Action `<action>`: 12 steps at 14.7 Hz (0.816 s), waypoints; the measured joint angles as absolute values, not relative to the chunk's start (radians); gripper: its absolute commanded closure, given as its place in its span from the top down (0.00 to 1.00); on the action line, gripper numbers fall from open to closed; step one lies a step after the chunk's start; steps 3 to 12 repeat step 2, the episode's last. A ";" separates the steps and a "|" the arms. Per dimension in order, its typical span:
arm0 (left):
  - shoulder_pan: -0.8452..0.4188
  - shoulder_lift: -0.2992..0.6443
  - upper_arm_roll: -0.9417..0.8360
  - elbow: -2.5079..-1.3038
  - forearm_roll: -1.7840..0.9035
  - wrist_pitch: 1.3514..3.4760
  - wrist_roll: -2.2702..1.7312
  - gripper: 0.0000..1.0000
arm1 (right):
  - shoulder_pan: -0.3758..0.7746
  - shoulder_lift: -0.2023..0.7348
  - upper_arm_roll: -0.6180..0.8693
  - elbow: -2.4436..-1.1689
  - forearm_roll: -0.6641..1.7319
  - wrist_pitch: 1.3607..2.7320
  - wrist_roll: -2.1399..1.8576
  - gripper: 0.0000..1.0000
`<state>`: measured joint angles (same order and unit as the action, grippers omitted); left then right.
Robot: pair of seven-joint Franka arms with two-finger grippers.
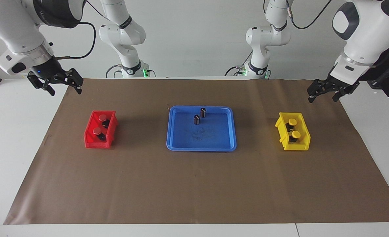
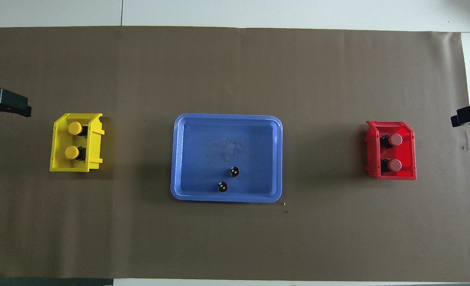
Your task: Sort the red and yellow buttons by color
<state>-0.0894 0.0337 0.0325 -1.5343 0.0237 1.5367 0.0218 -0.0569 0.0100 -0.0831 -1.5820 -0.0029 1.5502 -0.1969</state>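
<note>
Two red buttons [image 1: 102, 117] [image 1: 97, 131] lie in the red bin [image 1: 95, 144] toward the right arm's end; they also show in the overhead view [image 2: 395, 139] [image 2: 394, 165]. Two yellow buttons [image 1: 292, 121] [image 1: 295, 134] lie in the yellow bin [image 1: 296, 147] toward the left arm's end, also seen from overhead [image 2: 75, 128] [image 2: 72, 152]. My right gripper [image 1: 66, 90] hangs open and empty in the air over the mat's edge, apart from the red bin. My left gripper [image 1: 322, 98] hangs open and empty over the mat's edge, apart from the yellow bin.
A blue tray [image 1: 201, 148] sits mid-table on the brown mat [image 1: 194, 191]. Two dark cylinders with black tops [image 1: 203, 112] [image 1: 197, 119] stand in the tray's part nearer to the robots. White table borders the mat.
</note>
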 measured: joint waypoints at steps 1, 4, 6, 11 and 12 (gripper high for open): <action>-0.089 0.033 0.031 -1.518 0.016 1.517 0.022 1.00 | -0.057 0.010 -0.083 -1.582 -0.003 1.550 -0.197 1.00; -0.089 0.033 0.030 -1.508 0.007 1.508 0.022 1.00 | -0.057 0.010 -0.083 -1.582 -0.003 1.550 -0.197 1.00; -0.089 0.033 0.030 -1.508 0.007 1.508 0.022 1.00 | -0.057 0.010 -0.083 -1.582 -0.003 1.550 -0.197 1.00; -0.089 0.033 0.030 -1.508 0.007 1.508 0.022 1.00 | -0.057 0.010 -0.083 -1.582 -0.003 1.550 -0.197 1.00; -0.089 0.033 0.030 -1.508 0.007 1.508 0.022 1.00 | -0.057 0.010 -0.083 -1.582 -0.003 1.550 -0.197 1.00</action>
